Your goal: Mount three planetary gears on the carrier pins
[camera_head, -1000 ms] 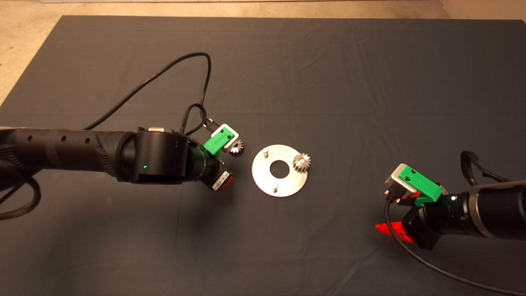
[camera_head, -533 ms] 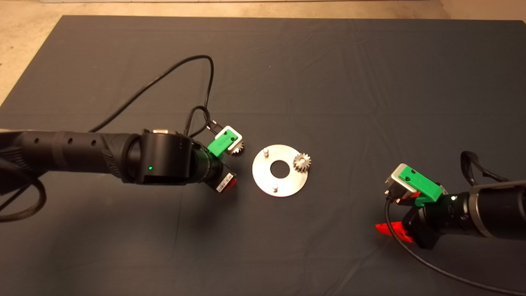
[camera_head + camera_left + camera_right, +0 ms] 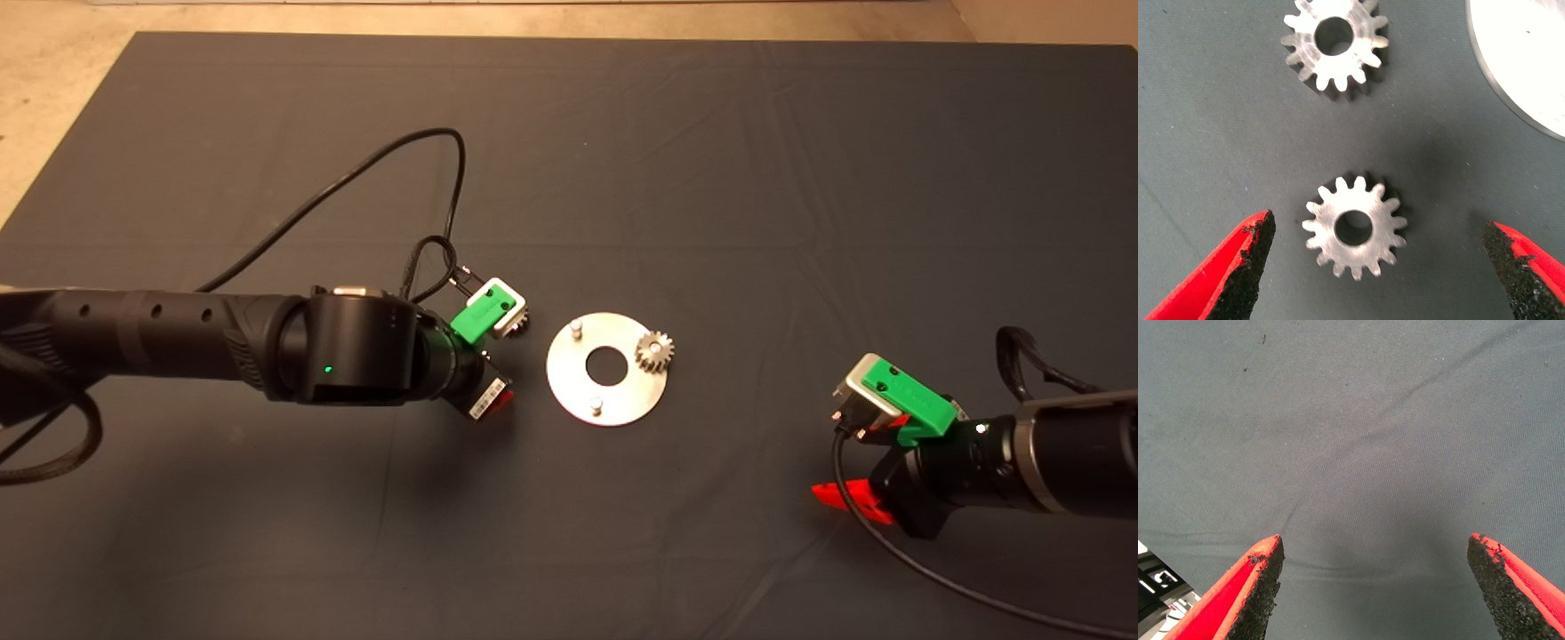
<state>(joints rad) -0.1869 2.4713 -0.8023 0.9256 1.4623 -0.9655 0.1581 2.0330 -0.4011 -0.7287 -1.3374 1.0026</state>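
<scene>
The shiny round disc (image 3: pixel 622 396) lies mid-mat with one planetary gear (image 3: pixel 654 351) seated on its right carrier pin. Two carrier pins (image 3: pixel 576 328) (image 3: pixel 597 407) stand bare. My left gripper (image 3: pixel 505 363) hovers just left of the disc. In the left wrist view it (image 3: pixel 1378 230) is open, its red fingers (image 3: pixel 1245 267) apart on either side of a loose gear (image 3: pixel 1355 228) lying flat on the mat. A second loose gear (image 3: pixel 1333 43) lies just beyond it, near the disc's edge (image 3: pixel 1525 60). In the head view one gear (image 3: pixel 520 320) peeks out beside the green mount.
My right gripper (image 3: pixel 849 462) waits open above bare mat at the lower right; its wrist view shows only cloth between the fingers (image 3: pixel 1255 587). A black cable (image 3: pixel 356 178) loops over the mat behind the left arm. Bare floor borders the mat's far-left corner.
The left arm has crept a little to the right, closer to the disc, with its gripper over the loose gears. The right arm, the disc and the seated gear have not moved.
</scene>
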